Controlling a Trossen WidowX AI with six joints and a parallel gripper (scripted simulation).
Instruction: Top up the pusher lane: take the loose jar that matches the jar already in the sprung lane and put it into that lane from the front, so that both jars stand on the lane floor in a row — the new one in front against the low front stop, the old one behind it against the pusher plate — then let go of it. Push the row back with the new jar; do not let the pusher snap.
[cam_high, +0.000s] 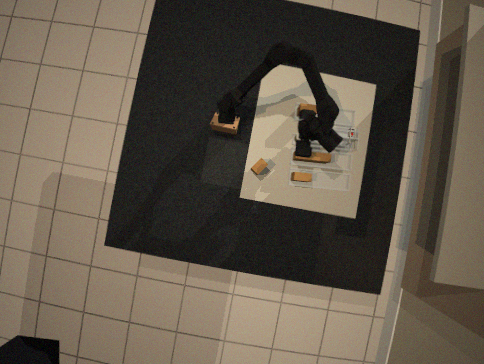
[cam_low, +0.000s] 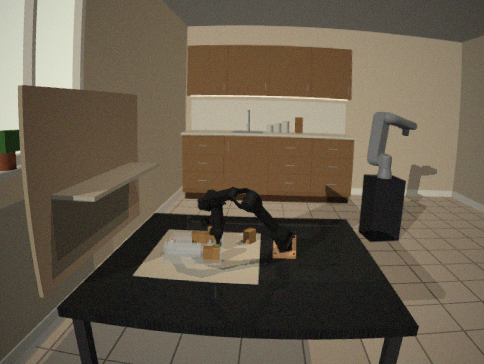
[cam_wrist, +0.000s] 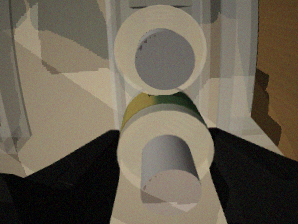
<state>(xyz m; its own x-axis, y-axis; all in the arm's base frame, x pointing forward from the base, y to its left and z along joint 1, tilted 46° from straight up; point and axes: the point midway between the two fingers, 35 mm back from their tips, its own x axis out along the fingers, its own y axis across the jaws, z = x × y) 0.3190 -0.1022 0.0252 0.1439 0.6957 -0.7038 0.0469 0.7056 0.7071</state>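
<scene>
My gripper (cam_wrist: 163, 139) is shut on a jar with a cream lid, grey knob and yellow-green label. The held jar (cam_wrist: 166, 117) is at the front of the sprung lane, close in front of the lane jar (cam_wrist: 122, 52), whose cream top and grey disc show between the clear lane walls (cam_wrist: 115, 75). Whether the two jars touch is unclear. In the exterior view the gripper (cam_low: 218, 242) is low at the lane fronts; in the top view the arm hides the fingertips and both jars. The low front stop, the pusher plate and the held jar's base cannot be made out.
Orange-brown blocks stand in or beside neighbouring clear lanes: a long one (cam_high: 320, 158), a short one (cam_high: 301, 177) and one (cam_high: 308, 107) (cam_low: 211, 253) on the other side. A loose orange-brown block (cam_high: 259, 166) (cam_low: 249, 235) stands on the cream mat (cam_high: 270, 187) (cam_low: 240, 275).
</scene>
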